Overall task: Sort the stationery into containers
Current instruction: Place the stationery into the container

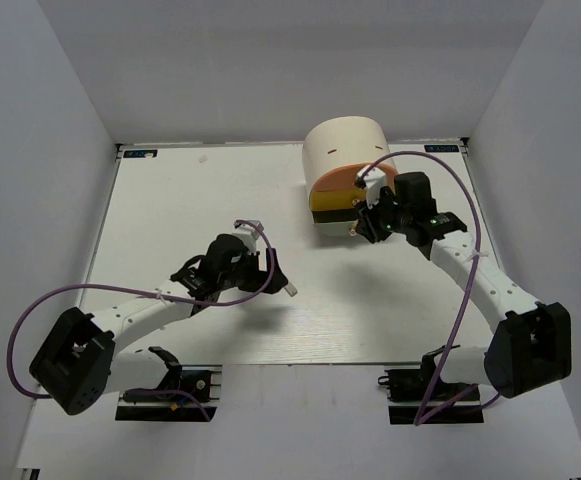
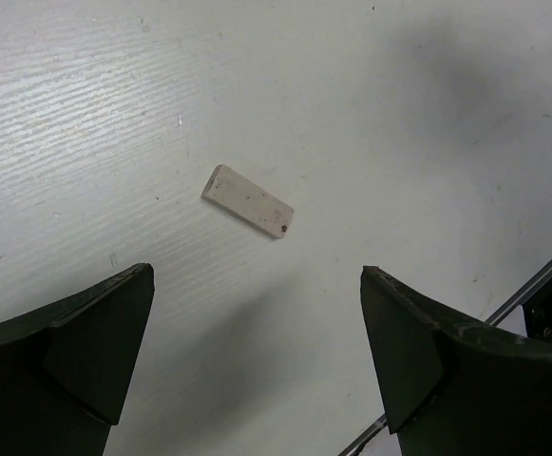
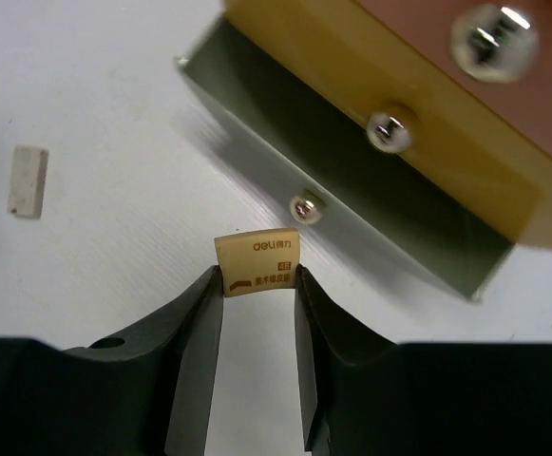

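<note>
Right gripper (image 3: pixel 256 277) is pinching the tan eraser (image 3: pixel 256 258); left gripper (image 2: pixel 256 275) is hovering spread wide
The tan eraser is sitting between the right fingertips, with the grey drawer front (image 3: pixel 390 237), yellow drawer (image 3: pixel 447 166) and orange drawer (image 3: pixel 551 114) just ahead of them. The white eraser (image 2: pixel 247 200) is lying flat on the table (image 2: pixel 399 123) ahead of the left fingers, touching neither

The tan eraser (image 3: pixel 256 264) is showing brown print; the white eraser (image 2: pixel 247 200) is showing dark specks. The cream organizer (image 1: pixel 345 145) is showing an orange drawer (image 1: pixel 345 178) and a yellow drawer (image 1: pixel 330 204).
</note>
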Motion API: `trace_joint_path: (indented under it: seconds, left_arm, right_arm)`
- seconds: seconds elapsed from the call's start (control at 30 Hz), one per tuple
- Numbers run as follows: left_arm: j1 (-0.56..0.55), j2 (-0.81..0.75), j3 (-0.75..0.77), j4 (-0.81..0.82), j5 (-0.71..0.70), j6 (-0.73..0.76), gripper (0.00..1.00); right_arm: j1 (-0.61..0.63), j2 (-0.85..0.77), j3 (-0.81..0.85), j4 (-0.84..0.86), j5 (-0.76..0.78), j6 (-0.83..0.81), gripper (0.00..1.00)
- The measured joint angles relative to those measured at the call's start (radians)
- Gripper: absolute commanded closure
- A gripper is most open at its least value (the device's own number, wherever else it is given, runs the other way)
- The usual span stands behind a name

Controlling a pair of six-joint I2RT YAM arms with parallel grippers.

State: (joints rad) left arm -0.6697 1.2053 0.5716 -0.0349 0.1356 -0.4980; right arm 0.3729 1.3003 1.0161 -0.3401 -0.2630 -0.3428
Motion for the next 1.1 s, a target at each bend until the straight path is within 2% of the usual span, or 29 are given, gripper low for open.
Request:
trace_joint_path:
  seconds: [0.33,0.6,0.9,0.97,1.1]
  left_arm:
    - [-0.002,0.035,0.025,0.006,0.0,-0.069,0.01]
    - [0.01,0.035,-0.024,0.111,0.023,-0.198,0.01]
    - [0.01,0.038,-0.024,0.126,0.023,-0.232,0.01]
    - [0.01,0.049,-0.021,0.126,0.022,-0.235,0.01]
    - [0.009,0.088,-0.004,0.114,0.018,-0.235,0.01]
  right_arm:
    - [-0.139,0.07,0.0,0.002,0.024,0.212,0.85]
    - [-0.162,0.171,0.027,0.046,0.021,0.236,0.84]
    - [-0.174,0.188,0.05,0.133,0.036,0.267,0.84]
    - [-0.175,0.188,0.05,0.152,0.045,0.278,0.82]
    - [-0.175,0.188,0.043,0.199,0.06,0.292,0.73]
